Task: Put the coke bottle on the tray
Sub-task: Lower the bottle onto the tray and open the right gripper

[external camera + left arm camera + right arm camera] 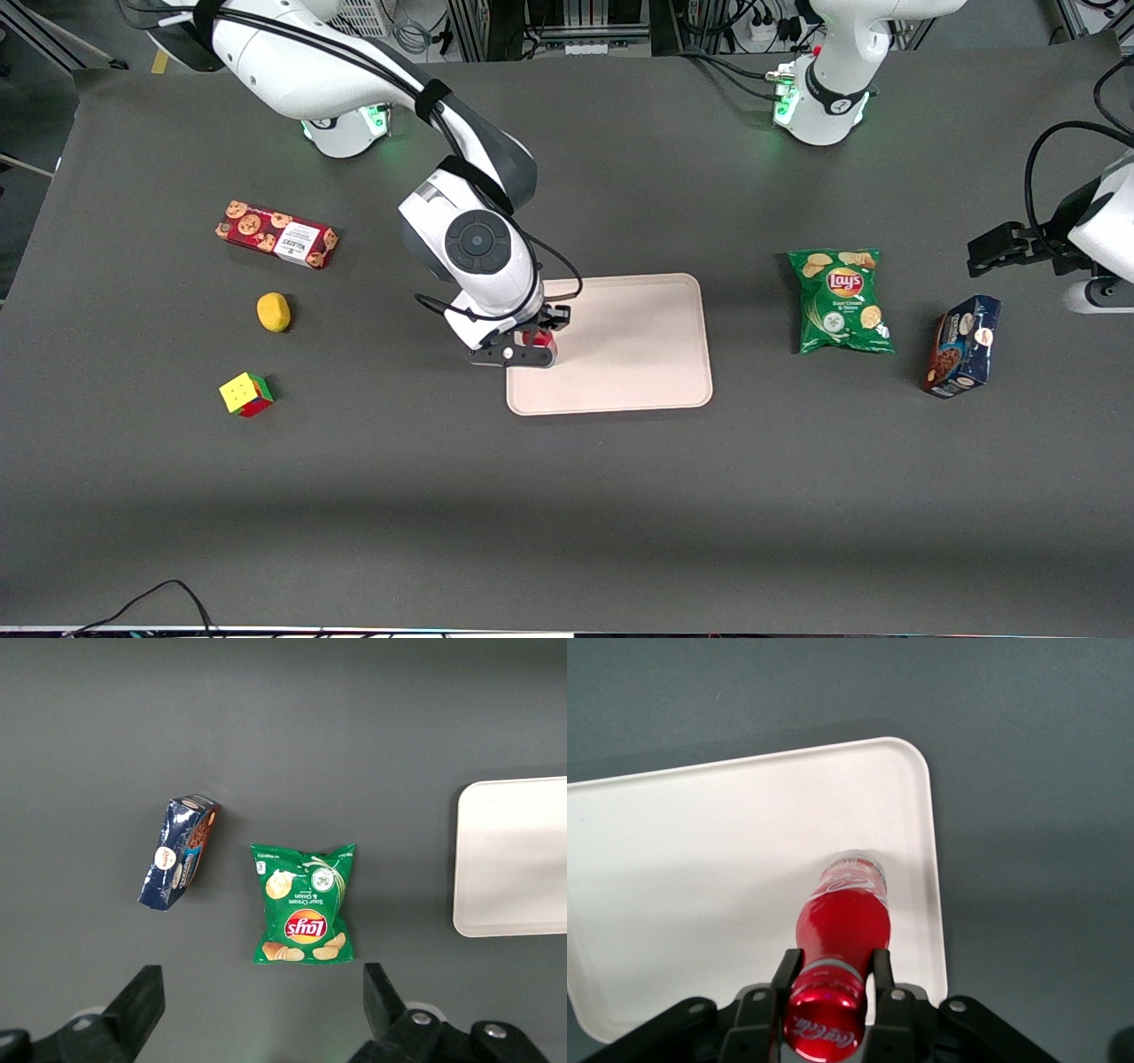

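Right wrist view — gripper point(831, 979) clamped on the coke bottle point(842, 921) just under its cap, bottle upright over the tray point(682, 868) — near its edge.

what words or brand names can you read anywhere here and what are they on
"Lay's": on the green crinkly chip bag, also seen in the left wrist view; the smaller line under it reads "Sour Cream & Onion".
"Coca-Cola" script: on the red cap of the slim red coke bottle, which the gripper holds over the pale beige tray.
Red cookie box: white label, print too blurred.
Dark blue cookie box: text unreadable.
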`<state>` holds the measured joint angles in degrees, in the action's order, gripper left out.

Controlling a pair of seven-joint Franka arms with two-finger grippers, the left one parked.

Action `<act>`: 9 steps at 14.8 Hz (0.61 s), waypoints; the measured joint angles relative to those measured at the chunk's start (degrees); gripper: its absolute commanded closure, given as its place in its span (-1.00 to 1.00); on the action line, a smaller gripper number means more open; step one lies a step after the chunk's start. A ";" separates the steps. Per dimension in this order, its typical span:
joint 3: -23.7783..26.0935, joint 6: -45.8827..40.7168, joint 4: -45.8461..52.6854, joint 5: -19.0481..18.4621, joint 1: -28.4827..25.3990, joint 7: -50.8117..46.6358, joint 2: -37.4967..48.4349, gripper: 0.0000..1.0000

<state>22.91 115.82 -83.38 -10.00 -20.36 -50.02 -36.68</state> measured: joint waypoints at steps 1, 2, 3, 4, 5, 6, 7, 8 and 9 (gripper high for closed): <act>-0.01 0.29 -0.32 -0.48 0.05 -0.04 0.01 1.00; -0.01 0.81 -0.71 -0.68 0.13 -0.09 0.01 1.00; -0.01 1.55 -1.19 -0.84 0.20 -0.24 0.01 1.00; -0.03 2.21 -1.66 -0.99 0.23 -0.44 0.00 0.96; -0.03 2.63 -2.04 -1.08 0.26 -0.60 0.01 0.79; -0.04 2.85 -2.25 -1.12 0.29 -0.71 0.00 0.39; -0.04 2.96 -2.29 -1.14 0.30 -0.77 0.01 0.09; -0.04 3.03 -2.30 -1.15 0.31 -0.81 0.01 -0.33; -0.04 3.10 -2.32 -1.16 0.31 -0.87 0.01 -0.72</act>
<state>22.88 118.91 -85.70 -11.16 -20.04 -50.89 -36.67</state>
